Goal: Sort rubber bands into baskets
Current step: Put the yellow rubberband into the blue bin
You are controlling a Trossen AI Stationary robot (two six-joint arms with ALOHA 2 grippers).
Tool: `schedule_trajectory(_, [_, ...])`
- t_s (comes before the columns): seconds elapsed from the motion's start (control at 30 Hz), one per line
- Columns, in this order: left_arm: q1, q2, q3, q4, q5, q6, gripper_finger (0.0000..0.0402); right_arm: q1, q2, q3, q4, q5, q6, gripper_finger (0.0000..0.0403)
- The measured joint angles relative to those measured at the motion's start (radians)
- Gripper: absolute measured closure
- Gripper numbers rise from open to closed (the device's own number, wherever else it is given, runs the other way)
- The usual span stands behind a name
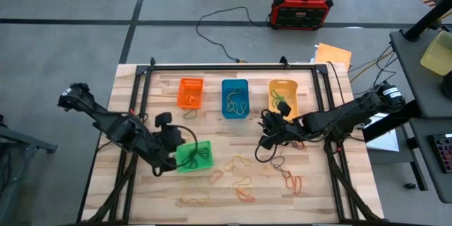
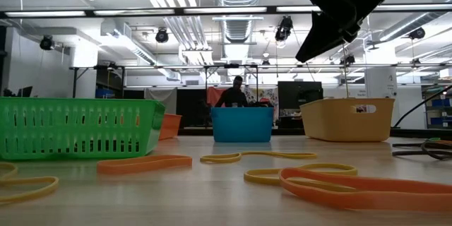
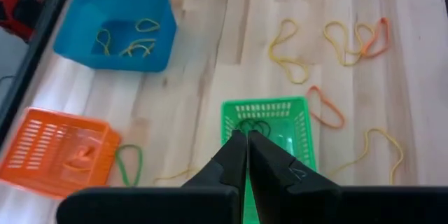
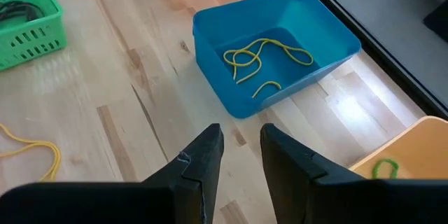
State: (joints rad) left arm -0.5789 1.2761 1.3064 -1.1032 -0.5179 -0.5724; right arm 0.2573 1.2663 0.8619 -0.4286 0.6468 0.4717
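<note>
On the wooden desk (image 1: 233,183), seen from above, three small rectangular plastic baskets stand in a row at the far side: orange (image 1: 191,92), blue (image 1: 235,98) and yellow-orange (image 1: 283,97); a bright green plastic basket (image 1: 195,155) sits nearer, at the left. Thin loose rubber bands (image 1: 244,181) in orange, yellow and red lie scattered on the bare wood to the right of the green basket. The left end effector (image 1: 171,157) hangs at the green basket's left edge; the right end effector (image 1: 266,140) hangs between the blue and yellow-orange baskets. In the low view a person (image 2: 232,96) stands behind the blue basket. In the left wrist view the fingers (image 3: 238,155) are pressed together with nothing between them, above dark bands in the green basket. In the right wrist view the fingers (image 4: 203,155) stand slightly apart, empty, beside the blue basket holding yellow bands.
</note>
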Motion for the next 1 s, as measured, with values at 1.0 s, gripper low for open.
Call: schedule_trajectory(1.0, [-0.001,-0.218,-0.515,0.430,0.015,0.265,0.0401,0.013,0.355,-0.002,0.510,-0.392,-0.207,0.0250])
